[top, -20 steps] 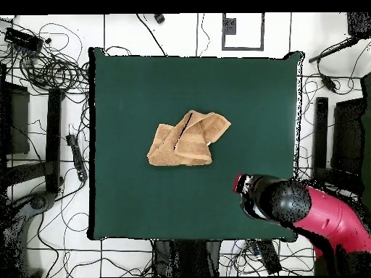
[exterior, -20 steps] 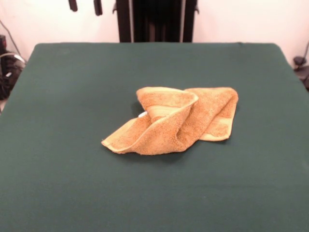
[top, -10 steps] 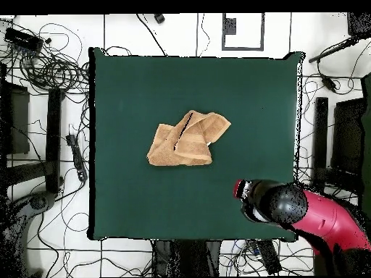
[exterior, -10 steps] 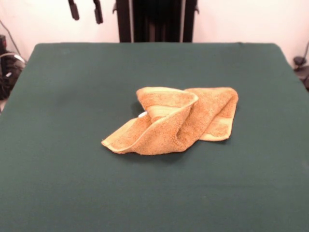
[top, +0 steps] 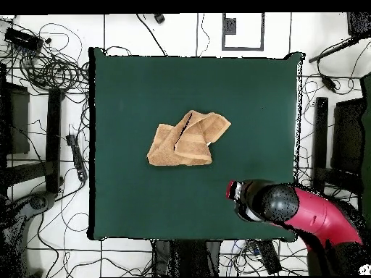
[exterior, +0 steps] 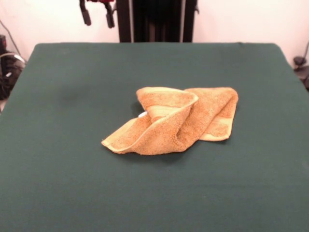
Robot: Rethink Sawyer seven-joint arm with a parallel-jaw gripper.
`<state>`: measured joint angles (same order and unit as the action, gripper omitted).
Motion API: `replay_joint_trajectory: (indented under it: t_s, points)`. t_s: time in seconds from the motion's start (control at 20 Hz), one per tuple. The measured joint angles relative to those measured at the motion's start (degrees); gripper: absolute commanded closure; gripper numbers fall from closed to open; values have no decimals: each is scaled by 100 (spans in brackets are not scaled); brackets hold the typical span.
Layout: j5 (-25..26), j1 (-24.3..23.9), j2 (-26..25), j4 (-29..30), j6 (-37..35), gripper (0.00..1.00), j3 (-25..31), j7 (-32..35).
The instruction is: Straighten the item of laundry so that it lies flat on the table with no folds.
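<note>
The golden-tan towel [exterior: 175, 120] lies crumpled and folded over itself in the middle of the dark green table [exterior: 67, 159]. A woven band and a bit of white tag show at its left fold. In the overhead view the towel [top: 187, 139] sits near the table's [top: 145, 87] centre. My gripper [exterior: 97, 15] hangs at the top edge of the front view, over the table's far left side, well away from the towel, with its two fingers [exterior: 86, 16] apart and nothing between them. The overhead view shows the red arm [top: 290, 208] over the table's lower right corner.
Black pedestal [exterior: 157, 20] stands behind the table's far edge. Cables and equipment [top: 43, 65] lie on the floor round the table in the overhead view.
The gripper has come lower and moved a little right in the front view. In the overhead view the arm has shifted left along the table's near edge. The towel has not moved.
</note>
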<state>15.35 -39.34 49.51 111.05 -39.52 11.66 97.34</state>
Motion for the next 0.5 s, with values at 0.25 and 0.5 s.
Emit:
replay_joint_trajectory:
  t_s: [0.25, 0.5]
  points:
    - [0, -138, 1, 24, 0, 0, 23, 0]
    - [0, -282, 4, 30, 0, 0, 23, 0]
